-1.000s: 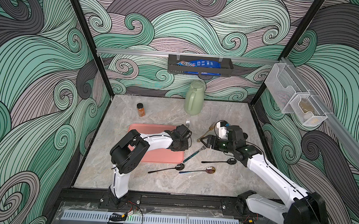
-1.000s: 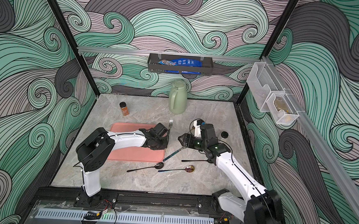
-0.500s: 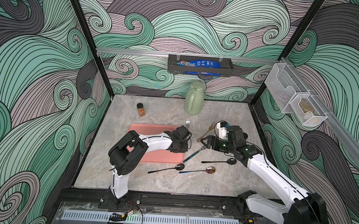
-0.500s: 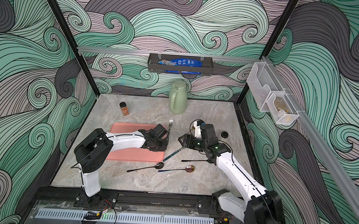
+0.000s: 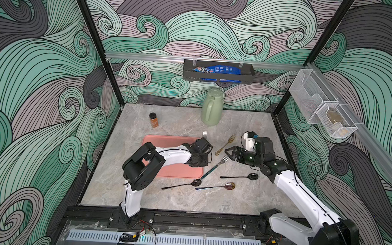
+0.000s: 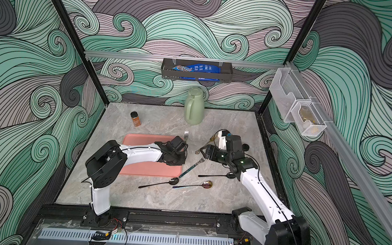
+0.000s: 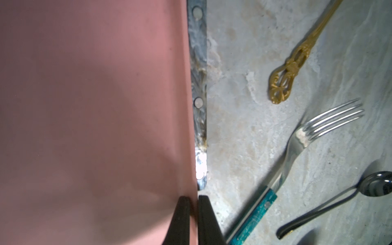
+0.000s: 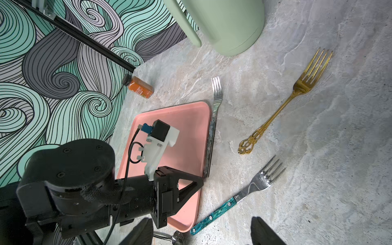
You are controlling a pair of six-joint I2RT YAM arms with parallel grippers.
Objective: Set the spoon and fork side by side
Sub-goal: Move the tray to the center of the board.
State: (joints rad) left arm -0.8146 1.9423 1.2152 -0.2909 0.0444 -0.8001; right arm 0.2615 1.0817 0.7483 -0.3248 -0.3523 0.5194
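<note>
Several forks and spoons lie to the right of a pink tray (image 5: 156, 140). A teal-handled fork (image 5: 217, 165) (image 8: 239, 195) lies aslant off the tray's near right corner. My right gripper (image 5: 228, 153) (image 8: 201, 233) hovers open over it, nearer the tines than the handle's end. A grey-handled fork (image 5: 204, 134) (image 7: 199, 63) lies along the tray's right rim. My left gripper (image 5: 207, 160) (image 7: 193, 198) is shut at that rim, just short of this fork's handle end. A black spoon (image 5: 182, 184), an iridescent spoon (image 5: 216, 187) and another black spoon (image 5: 238, 177) lie nearer the front.
A gold fork (image 5: 225, 144) lies between the two grippers, towards the back. A green jug (image 5: 212, 110) and a spice bottle (image 5: 153, 120) stand further back. A black basket (image 5: 218, 72) hangs on the back wall, mesh bins (image 5: 319, 109) on the right wall.
The left arm's elbow has shifted slightly to the right while its gripper stays at the tray's right rim. The right arm has moved slightly to the right, and the teal-handled fork has shifted a little.
</note>
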